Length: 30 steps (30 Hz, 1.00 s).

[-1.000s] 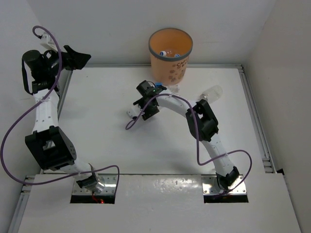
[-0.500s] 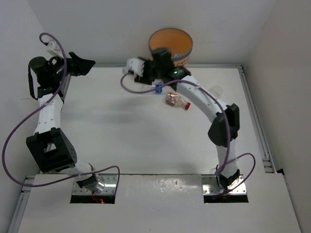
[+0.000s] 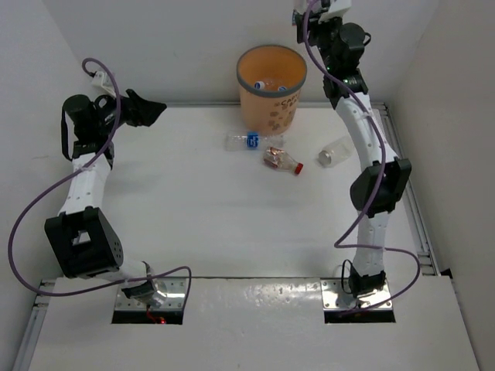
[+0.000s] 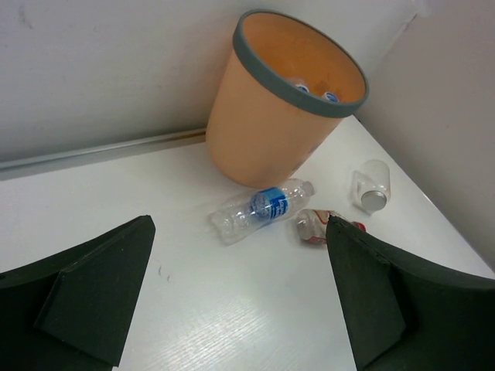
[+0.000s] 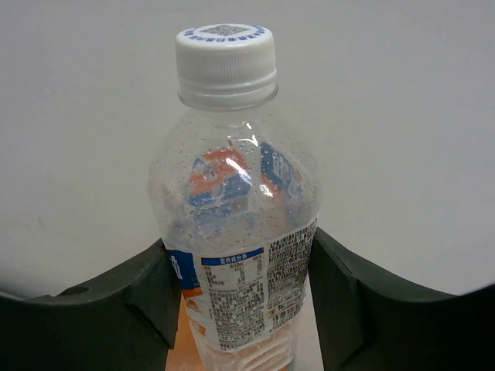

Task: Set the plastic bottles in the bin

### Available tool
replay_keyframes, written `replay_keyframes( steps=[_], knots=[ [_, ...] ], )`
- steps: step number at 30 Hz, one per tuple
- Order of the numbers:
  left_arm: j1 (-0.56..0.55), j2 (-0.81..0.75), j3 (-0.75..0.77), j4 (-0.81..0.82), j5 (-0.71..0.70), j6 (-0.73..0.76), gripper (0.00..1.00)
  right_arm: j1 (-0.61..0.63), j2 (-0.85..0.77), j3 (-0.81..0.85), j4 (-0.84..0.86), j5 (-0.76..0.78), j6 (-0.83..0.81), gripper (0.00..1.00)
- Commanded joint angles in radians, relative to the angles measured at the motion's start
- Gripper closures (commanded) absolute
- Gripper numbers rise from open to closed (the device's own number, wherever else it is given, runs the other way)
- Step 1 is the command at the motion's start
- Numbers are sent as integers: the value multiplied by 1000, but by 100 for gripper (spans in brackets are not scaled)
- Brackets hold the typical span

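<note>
Bottle held high, the bin off to the left
The right hand (image 5: 243, 290) is clenched on a white-capped bottle (image 5: 232, 201), cap pointing out past the fingers. The bin (image 3: 271, 112) lies below, to its left. The left hand (image 3: 147, 110) is spread, empty.

One round orange bin (image 3: 269, 108) with a grey rim stands on the white surface (image 3: 193, 209). Three bottles lie on that surface: one blue-labelled bottle (image 3: 246, 141), one red-capped bottle (image 3: 283, 160) with a brownish label, and one plain clear bottle (image 3: 334, 152). Two more sit inside the bin, showing only as two caps (image 4: 302, 78). One white-capped bottle (image 5: 236, 209) stands between two dark jaws in the right wrist view. That makes six bottles in all. There are two arms, one left arm (image 3: 81, 185) and one right arm (image 3: 371, 147).
</note>
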Motion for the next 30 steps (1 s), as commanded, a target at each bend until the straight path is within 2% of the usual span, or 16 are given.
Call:
replay_keyframes(
  steps=[1,5,10,13,15,16,17,18,21,23,24,26,30],
  knots=[
    [-9,-51,-12,21,-15,38,0,8,71,23,81,24,214,100],
    [12,-60,-21,-19,-15,64,0,1,123,55,111,41,258,100],
    [22,-60,-30,-29,-15,64,0,2,172,66,156,78,221,100],
    [22,-60,-39,-29,-15,64,0,-1,204,63,168,95,199,93],
    [22,-60,-48,-42,-24,64,0,1,215,69,151,81,190,83],
    [22,-60,-49,-42,-24,75,0,1,217,67,150,77,179,75],
    [22,-60,-61,-55,-35,89,0,1,215,61,154,74,175,63],
    [13,-60,-76,-64,-35,98,0,2,215,63,159,77,170,39],
    [-13,-69,-87,-91,-44,164,0,-7,215,85,161,95,155,21],
    [-37,-69,-73,-160,-68,227,0,-15,195,83,161,100,164,17],
    [-52,-59,-49,-195,-68,315,0,-19,171,66,164,100,169,15],
    [-102,-33,-24,-294,-116,402,0,-33,131,37,154,84,196,13],
    [-164,33,-1,-308,-107,543,0,-50,42,-32,101,25,231,12]
  ],
)
